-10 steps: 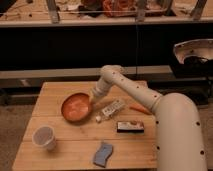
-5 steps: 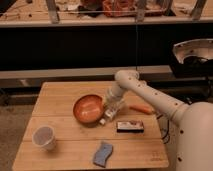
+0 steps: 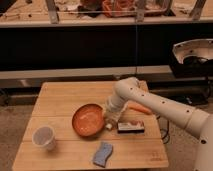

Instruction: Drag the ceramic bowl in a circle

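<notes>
The ceramic bowl is a wide, shallow orange-brown bowl with a darker rim. It sits on the wooden table, a little front of centre. My gripper comes down from the white arm at the bowl's right rim and touches it there. The bowl's inside shows no contents.
A white cup stands at the front left. A blue sponge lies near the front edge. A dark flat packet lies just right of the gripper, and an orange carrot-like item lies behind it. A dark shelf unit stands behind the table.
The bowl has slid with the gripper, first to the right, then toward the table's front. The arm has swung forward with it. The cup, sponge and packet have stayed put.
</notes>
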